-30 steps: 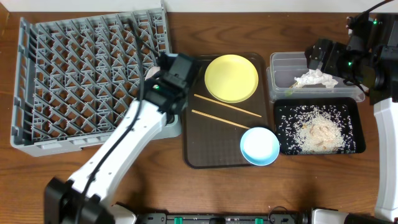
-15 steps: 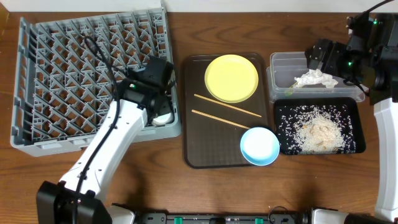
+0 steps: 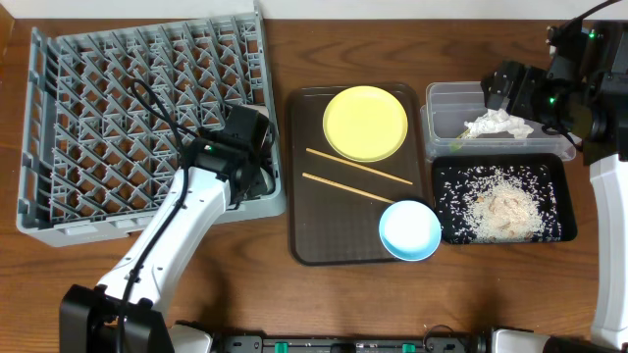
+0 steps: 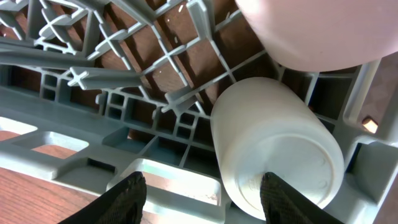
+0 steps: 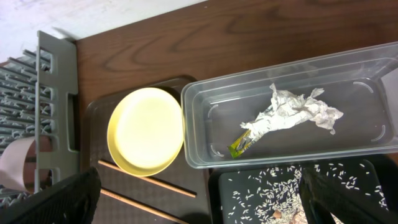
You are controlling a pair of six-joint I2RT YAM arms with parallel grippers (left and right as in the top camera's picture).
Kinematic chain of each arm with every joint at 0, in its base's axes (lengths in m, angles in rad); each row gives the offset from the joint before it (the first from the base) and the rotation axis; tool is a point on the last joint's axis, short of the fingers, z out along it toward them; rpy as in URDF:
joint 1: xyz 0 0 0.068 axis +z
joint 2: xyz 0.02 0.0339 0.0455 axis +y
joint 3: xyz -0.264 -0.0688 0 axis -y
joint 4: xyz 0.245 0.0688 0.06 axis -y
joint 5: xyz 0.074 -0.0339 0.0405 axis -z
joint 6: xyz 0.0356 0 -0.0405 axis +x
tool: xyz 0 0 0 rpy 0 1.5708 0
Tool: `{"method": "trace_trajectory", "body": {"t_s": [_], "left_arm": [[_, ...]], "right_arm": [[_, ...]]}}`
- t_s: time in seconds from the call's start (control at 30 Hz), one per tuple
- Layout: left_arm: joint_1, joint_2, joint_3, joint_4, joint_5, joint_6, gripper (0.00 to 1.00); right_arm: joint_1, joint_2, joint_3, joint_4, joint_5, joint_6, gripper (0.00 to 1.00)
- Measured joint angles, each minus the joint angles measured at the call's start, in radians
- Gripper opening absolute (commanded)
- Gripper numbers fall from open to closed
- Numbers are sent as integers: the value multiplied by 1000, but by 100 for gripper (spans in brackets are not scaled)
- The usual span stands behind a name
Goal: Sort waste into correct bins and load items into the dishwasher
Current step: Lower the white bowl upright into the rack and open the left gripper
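Small white cup (image 4: 273, 149) lies on its side beneath the spread jaws of the left gripper (image 4: 202, 199), ungripped, at the four-o'clock corner of the grey dish rack (image 3: 98, 108). The right gripper (image 5: 205, 205), jaws wide and empty, hangs over the clear tub (image 5: 205, 124), which holds the napkin (image 5: 292, 112) and wrapper (image 5: 241, 144) and sits at twelve o'clock of the black tray (image 3: 559, 176).

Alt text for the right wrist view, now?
A clear plastic tub holds a crumpled white napkin and a green-yellow wrapper, seen from above. Left of it, a yellow plate and chopsticks lie on a brown tray. A black tray scattered with rice sits along the tub's lower edge.
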Motion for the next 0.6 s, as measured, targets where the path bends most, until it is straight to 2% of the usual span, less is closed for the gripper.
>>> {"method": "trace_trajectory", "body": {"t_s": [0.23,0.6], "left_arm": [[0,-5,-7,25,37,6,60],[12,-5,-18,96,158,90,60]], "right_arm": [[0,0,0,0,0,0,99],[0,0,0,0,0,0,99]]}}
